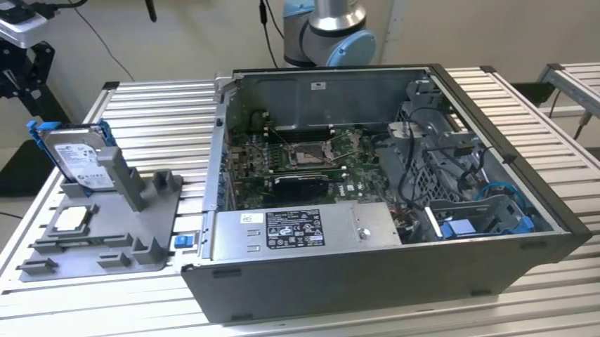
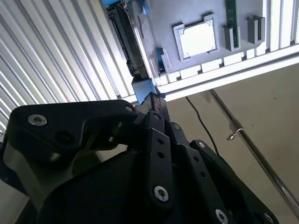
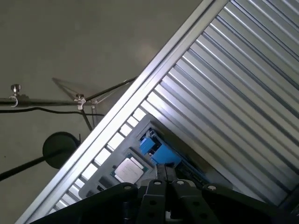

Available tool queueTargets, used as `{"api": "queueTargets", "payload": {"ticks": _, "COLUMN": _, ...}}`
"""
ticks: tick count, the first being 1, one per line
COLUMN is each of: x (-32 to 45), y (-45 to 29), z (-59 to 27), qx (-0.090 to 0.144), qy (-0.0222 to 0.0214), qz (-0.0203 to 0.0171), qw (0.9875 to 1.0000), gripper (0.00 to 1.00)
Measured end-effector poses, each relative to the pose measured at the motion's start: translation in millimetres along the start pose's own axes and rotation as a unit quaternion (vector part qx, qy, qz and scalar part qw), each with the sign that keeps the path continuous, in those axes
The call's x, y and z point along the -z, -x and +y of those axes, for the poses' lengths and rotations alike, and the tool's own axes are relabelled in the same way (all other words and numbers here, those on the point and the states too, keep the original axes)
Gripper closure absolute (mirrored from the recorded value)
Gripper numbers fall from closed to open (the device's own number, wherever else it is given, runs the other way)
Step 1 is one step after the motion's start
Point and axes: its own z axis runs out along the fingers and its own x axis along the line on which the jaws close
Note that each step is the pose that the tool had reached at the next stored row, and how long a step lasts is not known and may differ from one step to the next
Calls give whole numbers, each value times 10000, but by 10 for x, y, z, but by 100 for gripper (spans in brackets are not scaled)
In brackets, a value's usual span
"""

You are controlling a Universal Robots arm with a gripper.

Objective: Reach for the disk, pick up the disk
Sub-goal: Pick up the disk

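disk (image 1: 80,163) upright in grey holder (image 1: 150,210) | chip (image 1: 73,219) beside; open computer case (image 1: 375,281) near | gripper (image 2: 155,103) near disk; its state: cannot tell

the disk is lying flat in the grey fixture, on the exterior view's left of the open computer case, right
Not flat: the exterior view shows the disk standing on edge in the grey fixture. It is on that view's left of the open computer case.

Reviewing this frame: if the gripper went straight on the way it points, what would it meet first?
Most likely the disk. In both wrist views the gripper points at its blue carrier frame, where the disk stands in the grey holder. Depth is unclear, so I cannot judge the remaining gap.
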Motion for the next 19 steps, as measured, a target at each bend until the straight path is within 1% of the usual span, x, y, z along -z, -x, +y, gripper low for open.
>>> {"api": "queueTargets", "payload": {"ticks": 6, "x": 0, "y": 0, "z": 0, "qx": 9, "qy": 0, "qz": 0, "qw": 10000, "gripper": 100}}
{"api": "queueTargets", "payload": {"ticks": 9, "x": 0, "y": 0, "z": 0, "qx": 70, "qy": 0, "qz": 2, "qw": 10000, "gripper": 100}}
{"api": "queueTargets", "payload": {"ticks": 14, "x": 0, "y": 0, "z": 0, "qx": 348, "qy": 0, "qz": 12, "qw": 9994, "gripper": 100}}
{"api": "queueTargets", "payload": {"ticks": 17, "x": 0, "y": 0, "z": 0, "qx": 537, "qy": 0, "qz": 19, "qw": 9986, "gripper": 100}}
{"api": "queueTargets", "payload": {"ticks": 19, "x": 0, "y": 0, "z": 0, "qx": 671, "qy": -1, "qz": 23, "qw": 9977, "gripper": 100}}
